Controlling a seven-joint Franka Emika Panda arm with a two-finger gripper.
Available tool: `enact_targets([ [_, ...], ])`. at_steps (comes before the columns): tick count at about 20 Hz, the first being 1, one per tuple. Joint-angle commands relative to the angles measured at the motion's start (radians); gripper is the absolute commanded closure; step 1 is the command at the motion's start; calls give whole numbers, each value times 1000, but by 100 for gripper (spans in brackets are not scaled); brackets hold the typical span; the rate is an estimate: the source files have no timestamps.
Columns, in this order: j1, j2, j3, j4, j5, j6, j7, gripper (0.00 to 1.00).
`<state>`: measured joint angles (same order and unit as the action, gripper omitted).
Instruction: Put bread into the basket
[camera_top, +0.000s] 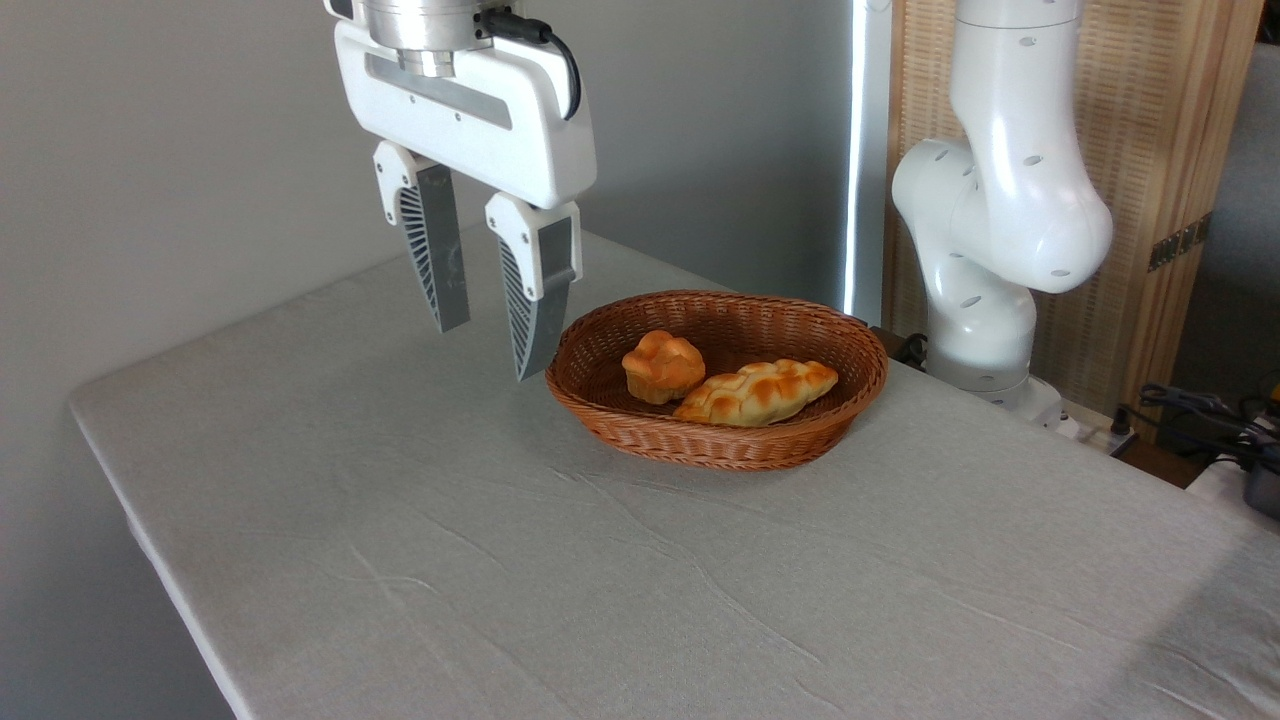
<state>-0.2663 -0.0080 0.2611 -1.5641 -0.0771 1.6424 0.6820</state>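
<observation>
Grey cloth, faintly creased, covers the bench (420, 560) from edge to edge, with a plain grey wall behind its left part. Above the bench's left-centre hangs the white two-finger end effector (487, 350), its ribbed grey fingers (438, 262) pointing down and spread apart with nothing between them; the tips hang clear of the cloth, just left of the basket's rim. Next comes the shallow oval basket of reddish-brown wicker (800, 440) with a thick braided rim, sitting on the bench. Inside it, towards the left, rests a small round knobbly orange bun (662, 366). Touching the bun's right side, the long braided loaf of bread (757, 392), golden-orange on top and pale cream along its flanks, lies slantwise on the basket's floor. Farther right, the arm's white jointed body (1000, 220) rises from the bench's far edge, before a light wooden slatted panel (1160, 150). Dark cables (1190, 410) trail at the far right.
</observation>
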Motion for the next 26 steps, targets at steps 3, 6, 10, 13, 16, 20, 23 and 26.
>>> enact_targets([
  [3,-5,17,-3,19,13,-44,-10,0],
  [6,-1,17,-19,18,13,-55,-4,0],
  [10,1,17,-20,16,13,-65,45,0],
  [13,4,17,-36,12,13,-67,45,0],
  [16,6,19,-49,10,14,-69,44,0],
  [20,71,20,-111,9,25,-75,40,0],
  [23,79,20,-114,4,25,-78,43,0],
  [26,94,22,-132,3,28,-90,48,0],
])
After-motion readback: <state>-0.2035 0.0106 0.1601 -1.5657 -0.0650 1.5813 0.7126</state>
